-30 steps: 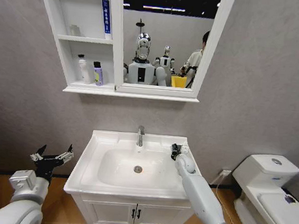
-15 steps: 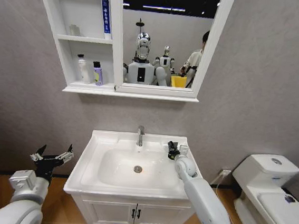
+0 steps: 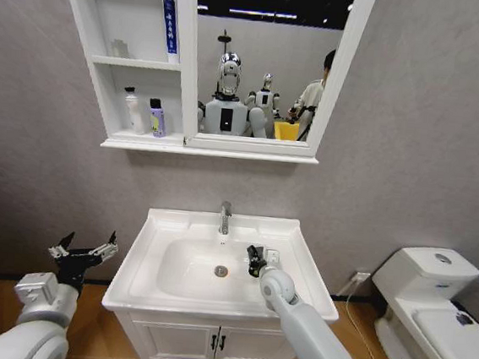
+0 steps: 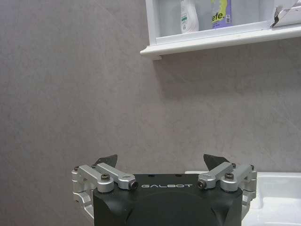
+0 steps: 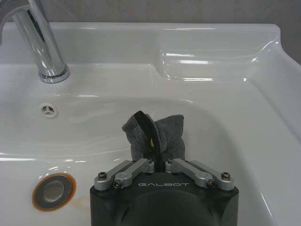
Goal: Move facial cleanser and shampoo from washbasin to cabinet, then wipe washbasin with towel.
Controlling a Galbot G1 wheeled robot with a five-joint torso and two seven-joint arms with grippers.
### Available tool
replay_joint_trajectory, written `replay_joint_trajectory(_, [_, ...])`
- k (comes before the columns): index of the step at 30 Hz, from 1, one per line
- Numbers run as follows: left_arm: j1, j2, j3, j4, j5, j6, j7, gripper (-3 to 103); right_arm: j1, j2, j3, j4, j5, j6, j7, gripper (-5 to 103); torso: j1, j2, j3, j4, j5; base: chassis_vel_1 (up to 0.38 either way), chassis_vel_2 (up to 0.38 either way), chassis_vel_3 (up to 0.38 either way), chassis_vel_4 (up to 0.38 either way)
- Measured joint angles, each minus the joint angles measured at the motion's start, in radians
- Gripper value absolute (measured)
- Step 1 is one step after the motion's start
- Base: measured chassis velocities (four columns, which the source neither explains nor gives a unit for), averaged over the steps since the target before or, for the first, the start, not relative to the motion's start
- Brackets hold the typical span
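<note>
The cabinet [image 3: 136, 59] hangs on the grey wall above the washbasin [image 3: 222, 267], joined to a white-framed mirror [image 3: 263, 63]. Its lower compartment holds 2 bottles side by side, a white bottle [image 3: 131, 111] and a purple bottle [image 3: 156, 118]; the compartment above carries a tall blue tube [image 3: 167, 15] standing against the mirror frame. The washbasin sits on a low vanity [image 3: 219, 343], with the chrome tap [image 3: 225, 218] at the back rim and the round drain [image 3: 221, 271] in the bowl. A white toilet [image 3: 434, 317] stands to the right.

The right end effector [image 3: 255, 262] is over the bowl, just right of the drain, its fingers pressed together on the towel [image 5: 155, 134], which bunches up dark grey between them above the bowl's inner slope. The left end effector [image 3: 84, 254] hovers beside the washbasin's left edge, well apart from it, its fingers [image 4: 106, 160] spread wide with nothing between them.
</note>
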Motion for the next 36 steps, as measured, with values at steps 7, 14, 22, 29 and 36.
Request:
replay_joint_trajectory(7, [0.000,0.000,0.000,0.000,0.000,0.000,0.000,100,-0.023,-0.043,-0.007,0.004,0.017,0.004,0.016,5,0.000,0.000,0.000,-0.0001,0.0001,0.000,0.000,0.000,0.000])
replay_joint_trajectory(14, [0.000,0.000,0.000,0.000,0.000,0.000,0.000,100,-0.026,-0.050,-0.008,-0.026,0.011,0.015,0.014,5,0.000,0.000,0.000,0.0001,0.0001,0.000,0.000,0.000,0.000])
replay_joint_trajectory(22, [0.000,0.000,0.000,0.000,0.000,0.000,0.000,100,-0.023,-0.031,-0.014,-0.064,-0.007,0.028,-0.002,5,0.000,0.000,0.000,0.0000,0.0000,0.000,0.000,0.000,0.000])
replay_joint_trajectory(29, [0.000,0.000,0.000,0.000,0.000,0.000,0.000,100,-0.004,0.000,-0.028,-0.107,-0.015,0.043,-0.020,5,0.000,0.000,0.000,0.0000,-0.0001,0.000,0.000,0.000,0.000])
replay_joint_trajectory(36, [0.000,0.000,0.000,0.000,0.000,0.000,0.000,100,0.018,0.059,-0.039,-0.169,-0.040,0.054,-0.040,5,0.000,0.000,0.000,0.0000,0.0000,0.000,0.000,0.000,0.000])
